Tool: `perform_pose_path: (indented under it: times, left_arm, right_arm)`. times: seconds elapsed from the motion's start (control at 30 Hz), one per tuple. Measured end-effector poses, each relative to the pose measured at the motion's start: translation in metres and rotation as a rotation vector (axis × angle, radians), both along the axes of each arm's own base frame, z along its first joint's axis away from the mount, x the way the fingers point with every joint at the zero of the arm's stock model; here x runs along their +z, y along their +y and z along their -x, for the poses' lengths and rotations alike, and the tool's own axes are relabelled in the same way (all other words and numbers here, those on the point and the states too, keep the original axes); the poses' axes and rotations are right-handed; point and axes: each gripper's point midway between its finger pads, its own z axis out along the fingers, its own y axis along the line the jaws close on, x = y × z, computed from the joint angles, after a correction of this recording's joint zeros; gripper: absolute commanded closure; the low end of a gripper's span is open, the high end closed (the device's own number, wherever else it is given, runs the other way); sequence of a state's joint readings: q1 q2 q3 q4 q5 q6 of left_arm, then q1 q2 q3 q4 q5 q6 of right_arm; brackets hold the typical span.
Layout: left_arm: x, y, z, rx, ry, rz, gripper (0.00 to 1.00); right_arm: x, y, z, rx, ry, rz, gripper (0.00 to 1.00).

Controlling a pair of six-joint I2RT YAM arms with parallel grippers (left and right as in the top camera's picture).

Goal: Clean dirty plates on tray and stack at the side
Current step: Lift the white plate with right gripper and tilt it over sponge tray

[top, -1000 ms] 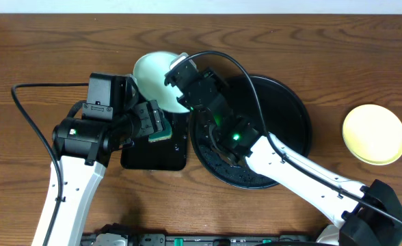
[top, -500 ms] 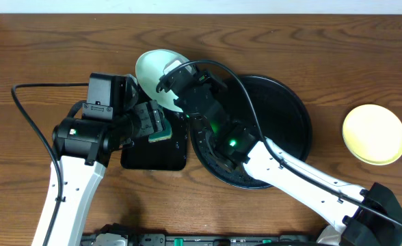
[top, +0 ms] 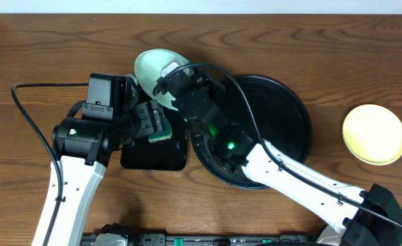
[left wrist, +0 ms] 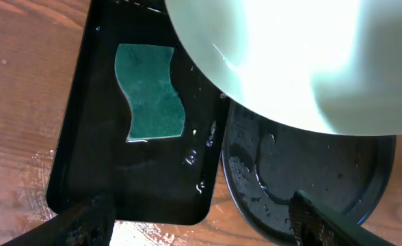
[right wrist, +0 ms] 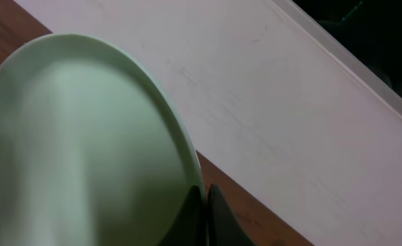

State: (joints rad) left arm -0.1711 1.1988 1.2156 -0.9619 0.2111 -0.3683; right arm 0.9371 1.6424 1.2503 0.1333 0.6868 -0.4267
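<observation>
Right gripper (right wrist: 204, 205) pinches the pale mint plate (top: 148, 67) by its rim, tilted, at the round black tray's (top: 290, 123) far-left edge. Left gripper (left wrist: 201, 229) hangs spread above the rectangular tray (left wrist: 71, 157), where a green sponge (left wrist: 151, 92) lies.

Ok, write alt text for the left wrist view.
A pale mint plate fills the upper right, over a small black rectangular tray holding a green sponge and a wet round black tray beside it.

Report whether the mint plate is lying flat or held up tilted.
Held up and tilted: the right gripper pinches the rim of the mint plate, which looks oval from overhead.
</observation>
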Motion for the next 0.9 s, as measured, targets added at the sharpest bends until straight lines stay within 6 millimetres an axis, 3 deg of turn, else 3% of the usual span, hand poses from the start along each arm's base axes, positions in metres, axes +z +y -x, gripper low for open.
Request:
perform_pose_path:
  times: [0.4,0.53,0.63,0.77,0.9]
  left_arm:
    - [0.0,0.0,0.0,0.0,0.0,0.0,0.18]
    - [0.0,0.0,0.0,0.0,0.0,0.0,0.18]
    - [0.0,0.0,0.0,0.0,0.0,0.0,0.18]
    - [0.0,0.0,0.0,0.0,0.0,0.0,0.18]
    - [0.0,0.0,0.0,0.0,0.0,0.0,0.18]
  right_arm:
    - [0.005,-0.001,-0.001,-0.002,-0.023,0.019,0.99]
    - [0.027,-0.012,-0.007,-0.076,-0.103,-0.012,0.99]
    - [0.03,-0.018,-0.007,-0.094,-0.102,-0.001,0.99]
    - [0.015,-0.027,-0.005,-0.146,-0.045,-0.002,0.99]
    - [-0.032,-0.053,0.001,-0.26,0.136,-0.058,0.99]
